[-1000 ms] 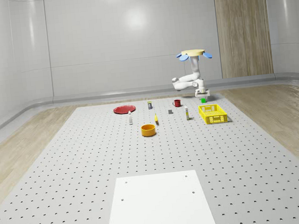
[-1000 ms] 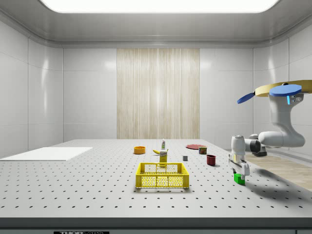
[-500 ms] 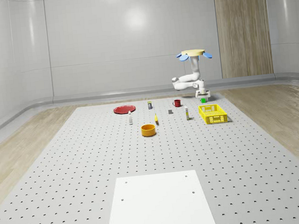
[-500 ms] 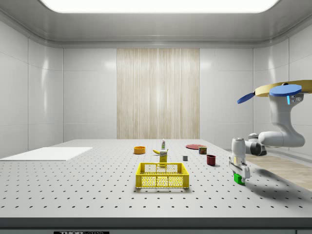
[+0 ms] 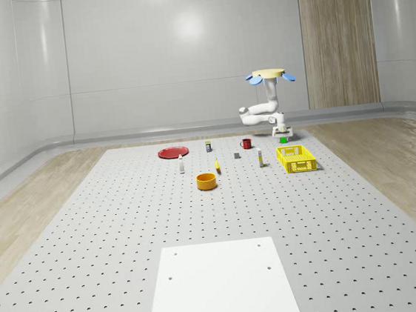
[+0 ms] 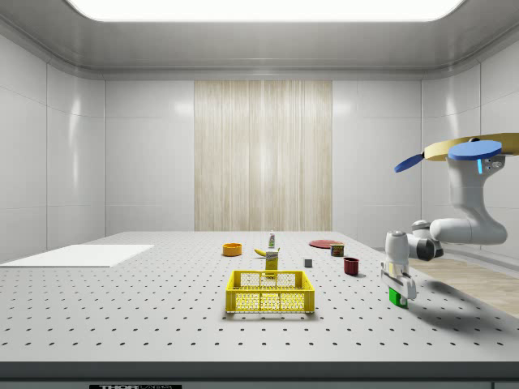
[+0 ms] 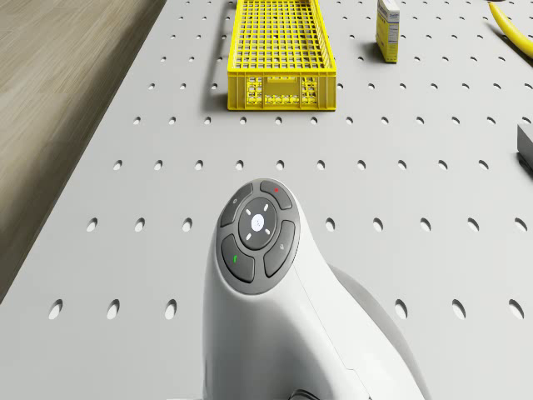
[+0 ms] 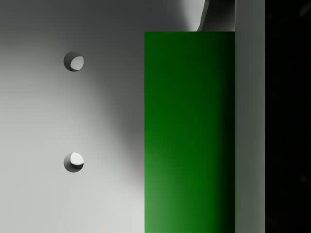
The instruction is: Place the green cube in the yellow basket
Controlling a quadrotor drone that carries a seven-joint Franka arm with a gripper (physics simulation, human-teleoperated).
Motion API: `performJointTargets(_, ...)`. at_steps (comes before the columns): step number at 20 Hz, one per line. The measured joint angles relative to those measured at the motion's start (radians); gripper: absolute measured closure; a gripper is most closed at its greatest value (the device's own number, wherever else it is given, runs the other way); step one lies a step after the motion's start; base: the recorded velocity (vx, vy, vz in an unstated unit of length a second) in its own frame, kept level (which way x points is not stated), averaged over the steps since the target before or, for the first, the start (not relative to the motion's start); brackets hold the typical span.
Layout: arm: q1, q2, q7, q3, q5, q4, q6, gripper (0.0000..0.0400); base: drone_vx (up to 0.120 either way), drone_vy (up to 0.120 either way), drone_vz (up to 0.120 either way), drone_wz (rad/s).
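The green cube (image 6: 396, 297) (image 5: 283, 140) is between my gripper's (image 6: 397, 289) fingers, right at the table surface, and the gripper is shut on it. In the wrist view the cube (image 8: 189, 131) lies flush against one finger (image 8: 250, 121). The yellow basket (image 6: 270, 301) (image 5: 298, 166) stands a short way off toward the side view's left, apart from the cube. In the drone view it (image 7: 281, 90) lies beyond the arm's wrist (image 7: 258, 233). The drone (image 6: 470, 150) (image 5: 267, 74) hovers above the table's far right corner in the whole-scene view, with its arm bent down to the cube.
A red mug (image 6: 351, 266), a small grey block (image 6: 308, 262) and a yellow carton (image 7: 387, 32) stand near the basket. An orange bowl (image 5: 207, 181) and a red plate (image 5: 172, 152) are farther left. The table edge and wooden floor (image 7: 67, 83) lie close by.
The gripper has come down very slightly in the side view, and the green cube is still on the table. The drone and basket have stayed put.
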Motion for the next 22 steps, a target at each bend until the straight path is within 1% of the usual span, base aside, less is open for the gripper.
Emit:
performJointTargets(3, -0.002, -0.005, 0.002, 0.006, 0.007, -0.001, 0.003, 0.0128, 0.0, 0.0, 0.0, 0.0)
performJointTargets(8, -0.008, -0.008, 0.012, 0.064, 0.064, -0.011, -0.012, 0.0146, 0.0, 0.0, 0.0, 0.0)
performJointTargets(10, -0.01, -0.008, 0.002, 0.094, 0.095, -0.016, -0.02, 0.015, 0.0, 0.0, 0.12, 0.0)
performJointTargets(16, -0.013, -0.007, -0.049, 0.147, 0.148, -0.021, -0.034, 0.015, 0.12, 0.0, 0.12, 0.0)
performJointTargets(19, -0.004, 0.002, -0.079, 0.155, 0.155, -0.022, -0.043, 0.015, 0.12, 0.0, 0.12, 0.0)
performJointTargets(22, -0.01, -0.001, -0.076, 0.162, 0.162, -0.023, -0.042, 0.015, 0.12, 0.0, 0.12, 0.0)
